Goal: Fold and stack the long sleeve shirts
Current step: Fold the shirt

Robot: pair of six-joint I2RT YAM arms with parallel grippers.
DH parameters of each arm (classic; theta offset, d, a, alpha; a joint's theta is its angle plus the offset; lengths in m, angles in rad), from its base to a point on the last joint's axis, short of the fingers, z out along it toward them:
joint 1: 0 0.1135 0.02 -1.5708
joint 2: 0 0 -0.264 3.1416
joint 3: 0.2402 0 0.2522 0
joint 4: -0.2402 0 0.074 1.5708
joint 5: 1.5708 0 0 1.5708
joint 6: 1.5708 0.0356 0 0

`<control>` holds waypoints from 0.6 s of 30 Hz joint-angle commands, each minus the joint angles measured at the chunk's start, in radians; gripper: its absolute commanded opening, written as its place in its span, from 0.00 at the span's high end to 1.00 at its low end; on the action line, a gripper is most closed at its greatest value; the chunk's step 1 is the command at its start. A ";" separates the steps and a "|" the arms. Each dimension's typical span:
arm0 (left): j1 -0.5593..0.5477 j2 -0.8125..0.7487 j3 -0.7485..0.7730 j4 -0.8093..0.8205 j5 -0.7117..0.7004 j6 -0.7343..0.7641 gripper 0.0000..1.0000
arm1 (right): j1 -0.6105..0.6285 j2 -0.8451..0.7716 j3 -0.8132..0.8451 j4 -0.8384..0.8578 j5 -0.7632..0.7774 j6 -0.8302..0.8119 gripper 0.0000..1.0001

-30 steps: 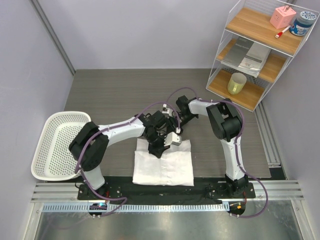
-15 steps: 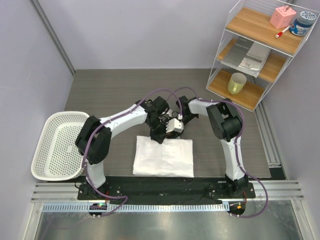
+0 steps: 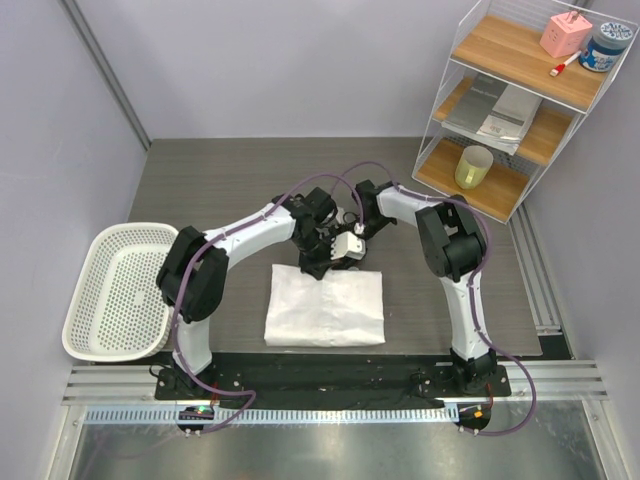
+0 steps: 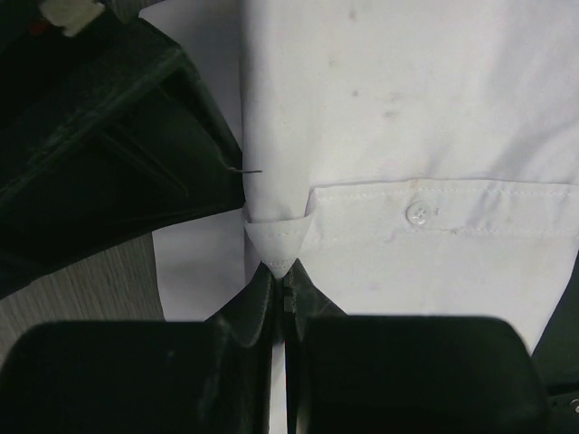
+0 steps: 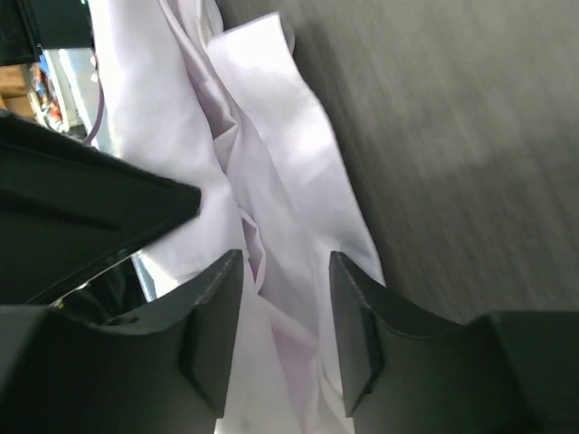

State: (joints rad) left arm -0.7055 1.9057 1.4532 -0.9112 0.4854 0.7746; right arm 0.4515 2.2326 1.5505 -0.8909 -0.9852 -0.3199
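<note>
A folded white shirt (image 3: 325, 307) is seen laid flat on the table (image 3: 220, 180), the middle of its far edge pinched in the left jaws; the right jaws are held parted around a fold.

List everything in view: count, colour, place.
shirt: 1, white, folded flat, near middle of the table
basket: 1, white, perforated, left edge of the table
table: 1, dark grey
shelf unit: 1, white wire with wooden boards, far right
box: 1, pink, top shelf
jar: 1, blue lid, top shelf
small stick-like thing: 1, white and red, top shelf
booklets: count unclear, grey, middle shelf
cup: 1, pale yellow, bottom shelf
left hand: black, shut on the middle of the shirt's far edge
right hand: black, open, shirt cloth between its fingers
</note>
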 commanded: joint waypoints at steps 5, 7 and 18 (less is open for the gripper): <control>0.014 -0.016 0.075 -0.017 -0.014 0.058 0.97 | -0.108 -0.030 0.184 -0.149 0.051 -0.087 0.47; 0.017 -0.007 0.093 -0.023 -0.011 0.064 0.97 | -0.119 -0.027 0.191 -0.155 0.057 -0.094 0.48; 0.040 0.035 0.147 -0.058 -0.011 0.091 0.98 | -0.071 0.125 0.280 -0.149 0.020 -0.090 0.55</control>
State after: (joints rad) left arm -0.6769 1.9293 1.5761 -0.9501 0.4709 0.8310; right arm 0.3466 2.3028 1.7771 -1.0286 -0.9417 -0.3931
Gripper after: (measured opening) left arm 0.028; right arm 0.467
